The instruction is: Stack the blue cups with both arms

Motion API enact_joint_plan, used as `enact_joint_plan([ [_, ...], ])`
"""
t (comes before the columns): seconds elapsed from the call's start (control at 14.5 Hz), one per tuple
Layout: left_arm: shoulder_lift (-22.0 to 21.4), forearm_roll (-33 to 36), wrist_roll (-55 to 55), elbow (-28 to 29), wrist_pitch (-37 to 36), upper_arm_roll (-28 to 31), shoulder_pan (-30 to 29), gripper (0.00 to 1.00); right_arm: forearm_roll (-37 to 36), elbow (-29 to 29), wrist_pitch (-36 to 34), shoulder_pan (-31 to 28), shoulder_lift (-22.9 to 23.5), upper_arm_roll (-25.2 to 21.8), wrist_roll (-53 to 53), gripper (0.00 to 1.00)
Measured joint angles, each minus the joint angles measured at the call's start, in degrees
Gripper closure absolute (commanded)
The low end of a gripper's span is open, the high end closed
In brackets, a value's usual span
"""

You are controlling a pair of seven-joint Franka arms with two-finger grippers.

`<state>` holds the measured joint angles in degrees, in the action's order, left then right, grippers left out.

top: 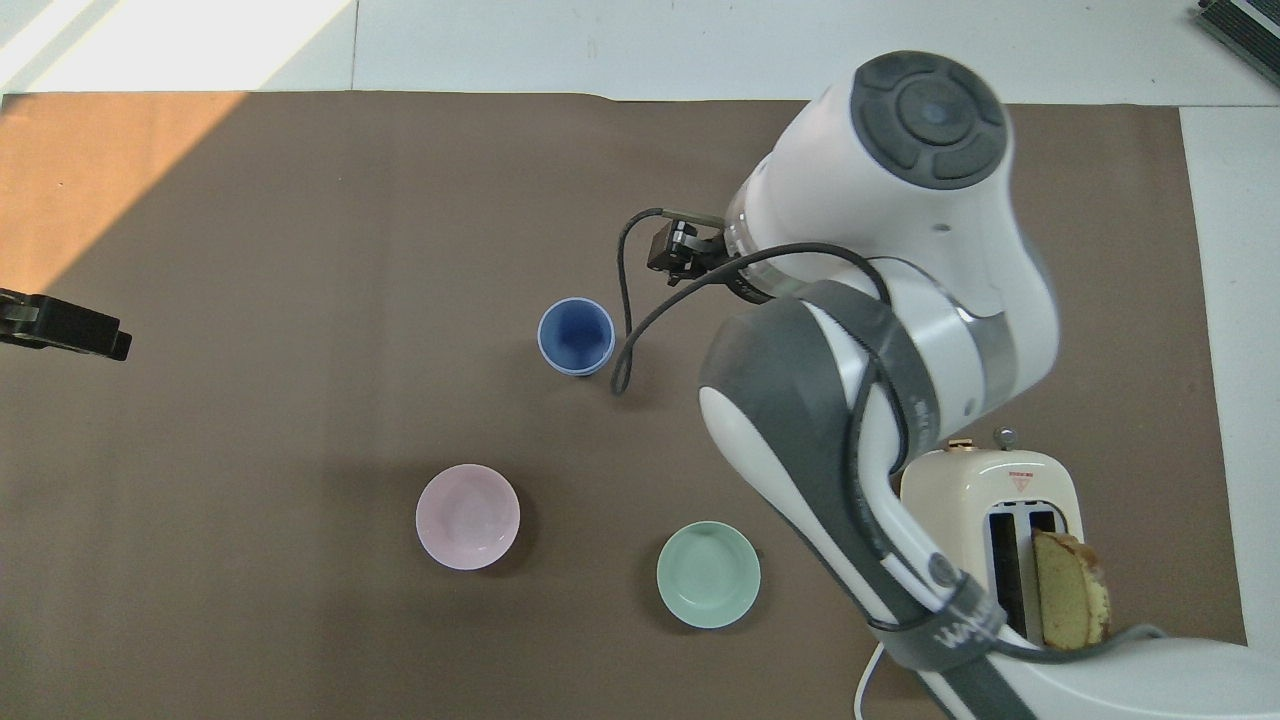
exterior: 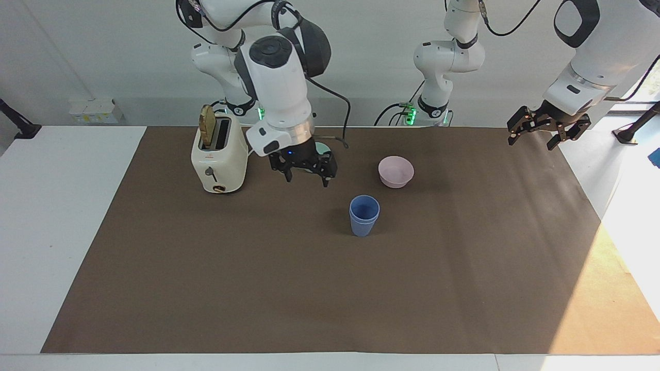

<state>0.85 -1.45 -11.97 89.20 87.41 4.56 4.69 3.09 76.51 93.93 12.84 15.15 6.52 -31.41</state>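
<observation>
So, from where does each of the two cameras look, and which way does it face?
Facing view: high across the table, facing the robots; both arms, right claw and left claw show open.
Overhead view: above the robots' end, looking steeply down; right arm, left claw tip.
Both share the stacked blue cups, pink bowl, green bowl, toaster.
</observation>
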Motion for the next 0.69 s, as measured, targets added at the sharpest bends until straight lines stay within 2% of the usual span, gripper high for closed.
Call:
enact_joint_plan([
  [0.34, 0.00, 0.00, 0.00, 0.00, 0.00, 0.00, 0.00, 0.00, -0.02, 0.03, -9.68, -10.90, -5.85, -0.22, 13.64, 0.00],
  [0.69, 0.00, 0.00, 0.00, 0.00, 0.00, 0.00, 0.00, 0.00, -2.35, 0.30, -13.63, -15.05, -8.50, -0.45, 19.35, 0.00],
])
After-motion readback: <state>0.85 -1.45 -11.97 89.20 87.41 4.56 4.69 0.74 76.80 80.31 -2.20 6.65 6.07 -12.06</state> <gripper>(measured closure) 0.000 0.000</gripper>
